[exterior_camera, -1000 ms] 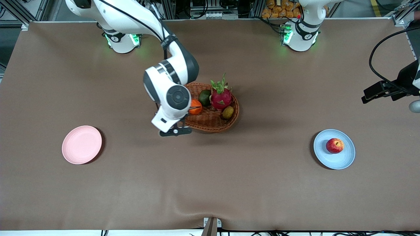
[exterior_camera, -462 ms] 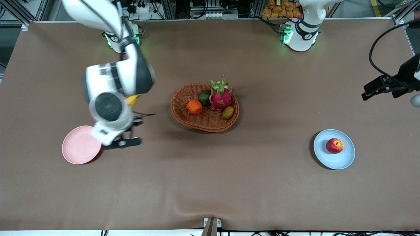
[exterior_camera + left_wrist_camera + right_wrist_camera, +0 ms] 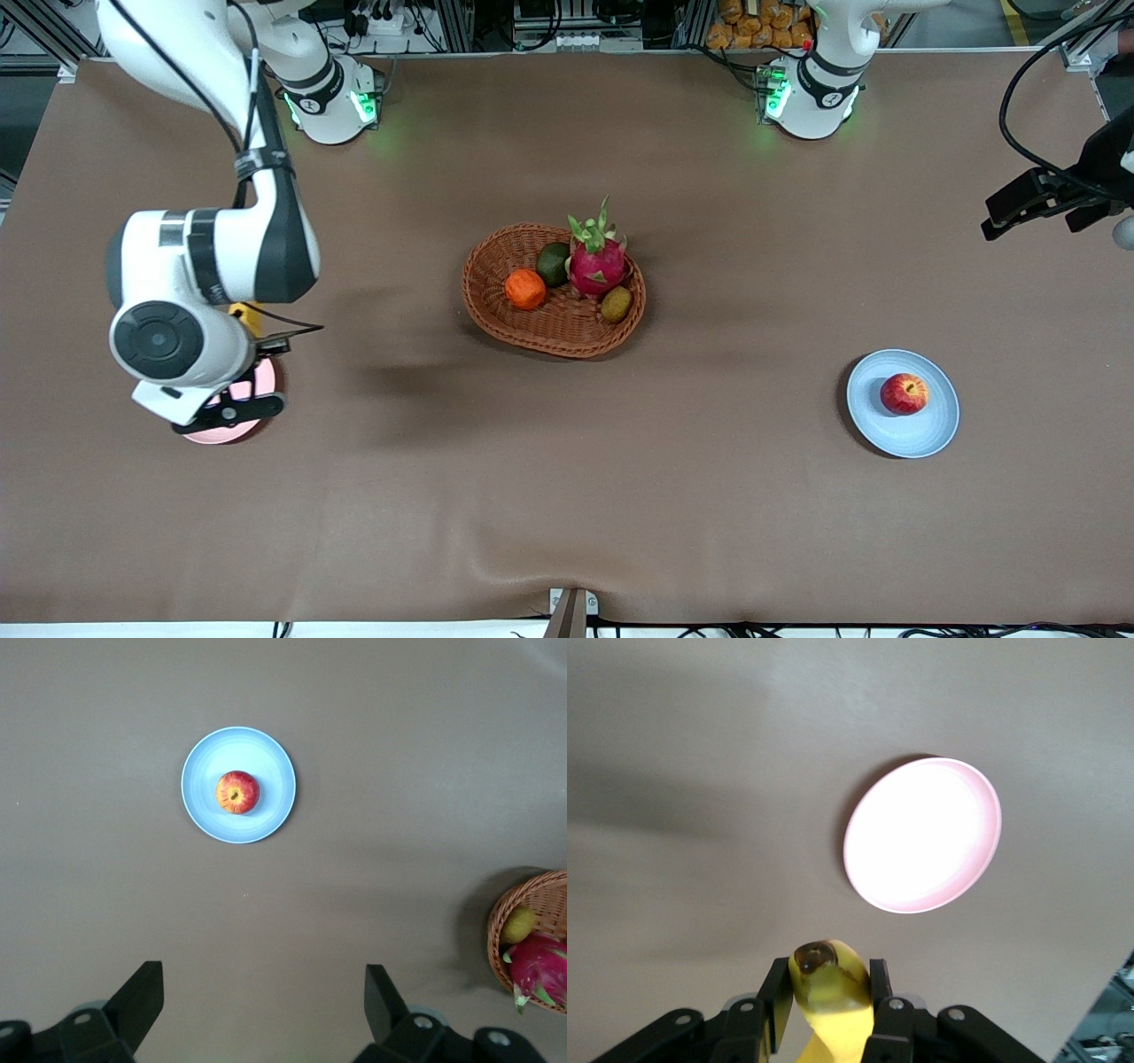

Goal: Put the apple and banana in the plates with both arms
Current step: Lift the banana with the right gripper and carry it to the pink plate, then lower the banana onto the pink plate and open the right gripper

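A: I've got the right gripper (image 3: 829, 1010) clamped on the banana (image 3: 830, 992), dark end out, up over the pink plate (image 3: 923, 835) at the right arm's end.

B: Anything blocking?

A: No; the basket (image 3: 554, 292) sits well apart. My left gripper (image 3: 257, 1014) waits spread wide; the apple (image 3: 904, 393) rests in the blue plate (image 3: 935, 430).

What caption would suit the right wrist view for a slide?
Right gripper, shut on the banana, hangs above the table with the empty pink plate in sight.
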You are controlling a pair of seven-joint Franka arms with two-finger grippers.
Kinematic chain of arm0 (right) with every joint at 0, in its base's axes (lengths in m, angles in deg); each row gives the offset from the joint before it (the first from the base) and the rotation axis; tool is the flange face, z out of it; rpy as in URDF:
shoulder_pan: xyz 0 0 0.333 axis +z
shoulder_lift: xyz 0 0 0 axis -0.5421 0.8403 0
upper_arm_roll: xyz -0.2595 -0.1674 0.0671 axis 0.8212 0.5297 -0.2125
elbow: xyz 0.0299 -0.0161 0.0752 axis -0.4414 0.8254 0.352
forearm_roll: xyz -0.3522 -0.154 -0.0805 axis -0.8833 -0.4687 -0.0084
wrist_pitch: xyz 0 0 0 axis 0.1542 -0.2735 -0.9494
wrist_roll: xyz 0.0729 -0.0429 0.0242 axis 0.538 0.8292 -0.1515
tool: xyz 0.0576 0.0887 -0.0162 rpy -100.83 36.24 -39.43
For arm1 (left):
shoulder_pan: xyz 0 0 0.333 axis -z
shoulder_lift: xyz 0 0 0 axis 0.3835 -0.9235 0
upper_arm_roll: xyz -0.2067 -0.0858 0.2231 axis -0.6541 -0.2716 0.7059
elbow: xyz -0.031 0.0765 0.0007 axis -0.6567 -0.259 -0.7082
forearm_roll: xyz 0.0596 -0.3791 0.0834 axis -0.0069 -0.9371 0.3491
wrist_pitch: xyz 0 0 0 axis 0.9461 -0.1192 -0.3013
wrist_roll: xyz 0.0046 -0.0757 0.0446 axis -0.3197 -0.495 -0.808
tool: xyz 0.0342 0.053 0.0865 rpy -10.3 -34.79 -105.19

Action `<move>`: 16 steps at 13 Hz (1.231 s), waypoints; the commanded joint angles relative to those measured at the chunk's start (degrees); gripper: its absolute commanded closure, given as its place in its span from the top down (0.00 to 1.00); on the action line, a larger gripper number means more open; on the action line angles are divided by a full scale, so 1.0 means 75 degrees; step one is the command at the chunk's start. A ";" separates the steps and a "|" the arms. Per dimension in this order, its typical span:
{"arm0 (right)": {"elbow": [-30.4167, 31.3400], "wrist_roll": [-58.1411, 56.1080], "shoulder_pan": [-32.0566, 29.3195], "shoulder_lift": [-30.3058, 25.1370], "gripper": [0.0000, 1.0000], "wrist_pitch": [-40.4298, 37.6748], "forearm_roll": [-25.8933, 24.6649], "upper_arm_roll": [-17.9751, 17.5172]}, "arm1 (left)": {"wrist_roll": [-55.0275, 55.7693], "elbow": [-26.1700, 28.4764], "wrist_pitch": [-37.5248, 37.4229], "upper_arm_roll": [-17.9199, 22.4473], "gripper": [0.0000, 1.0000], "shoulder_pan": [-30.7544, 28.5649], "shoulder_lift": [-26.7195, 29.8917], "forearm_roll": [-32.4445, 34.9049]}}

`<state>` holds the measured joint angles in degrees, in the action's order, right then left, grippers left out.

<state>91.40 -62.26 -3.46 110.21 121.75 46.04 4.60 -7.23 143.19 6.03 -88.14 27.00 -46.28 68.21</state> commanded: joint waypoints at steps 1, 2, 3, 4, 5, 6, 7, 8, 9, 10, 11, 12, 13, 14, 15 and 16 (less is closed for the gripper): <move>-0.0045 -0.0890 -0.0386 0.0274 0.15 0.0355 -0.0287 -0.0077 | -0.0052 0.0472 0.0047 0.0329 1.00 0.0309 0.0404 -0.0084; -0.0045 -0.1416 -0.0550 0.0450 0.15 0.0624 -0.0310 -0.0065 | -0.0075 0.0542 0.0047 0.0317 1.00 0.0297 0.0474 -0.0072; -0.0056 -0.1909 -0.0632 0.0660 0.15 0.0812 -0.0333 -0.0065 | -0.0075 0.0647 0.0059 0.0305 1.00 0.0297 0.0556 -0.0072; -0.0045 -0.2100 -0.0819 0.0778 0.15 0.1069 -0.0310 -0.0077 | -0.0087 0.0660 0.0140 0.0294 1.00 0.0286 0.0568 -0.0072; -0.0033 -0.2229 -0.1053 0.0861 0.19 0.1408 -0.0264 -0.0100 | -0.0238 0.0660 0.0280 0.0328 1.00 0.0262 0.0568 -0.0060; -0.0021 -0.2486 -0.1148 0.0966 0.19 0.1702 -0.0252 -0.0123 | -0.0518 0.0695 0.0293 0.0340 1.00 0.0227 0.0591 -0.0072; -0.0021 -0.2697 -0.1219 0.1083 0.19 0.1948 -0.0252 -0.0124 | -0.0567 0.0788 0.0294 0.0340 1.00 0.0215 0.0650 -0.0072; -0.0021 -0.2757 -0.1277 0.1212 0.19 0.2137 -0.0252 -0.0124 | -0.0568 0.0870 0.0294 0.0352 1.00 0.0215 0.0720 -0.0060; -0.0021 -0.2746 -0.1336 0.1364 0.19 0.2301 -0.0252 -0.0124 | -0.0579 0.0941 0.0294 0.0352 1.00 0.0215 0.0755 -0.0037; -0.0021 -0.2734 -0.1394 0.1516 0.19 0.2488 -0.0240 -0.0124 | -0.0579 0.0941 0.0328 0.0352 1.00 0.0215 0.0756 -0.0014; -0.0021 -0.2734 -0.1499 0.1645 0.19 0.2629 -0.0193 -0.0147 | -0.0579 0.0895 0.0387 0.0375 1.00 0.0215 0.0721 0.0056; -0.0021 -0.2723 -0.1605 0.1751 0.19 0.2700 -0.0181 -0.0217 | -0.0579 0.0918 0.0411 0.0445 1.00 0.0227 0.0721 0.0069; -0.0021 -0.2699 -0.1722 0.1775 0.19 0.2724 -0.0193 -0.0391 | -0.0579 0.0918 0.0422 0.0446 1.00 0.0227 0.0721 0.0069; -0.0021 -0.2664 -0.1897 0.1810 0.19 0.2724 -0.0193 -0.0567 | -0.0579 0.0895 0.0422 0.0458 1.00 0.0238 0.0697 0.0080; -0.0021 -0.2629 -0.2015 0.1822 0.22 0.2736 -0.0205 -0.0720 | -0.0568 0.0906 0.0422 0.0458 1.00 0.0262 0.0709 0.0080; -0.0021 -0.2513 -0.2063 0.1822 0.26 0.2759 -0.0193 -0.0791 | -0.0568 0.0929 0.0422 0.0469 1.00 0.0250 0.0709 0.0080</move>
<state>91.90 -81.36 -16.73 124.16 141.95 45.13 1.14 -10.66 148.47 8.29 -85.04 28.49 -42.46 68.25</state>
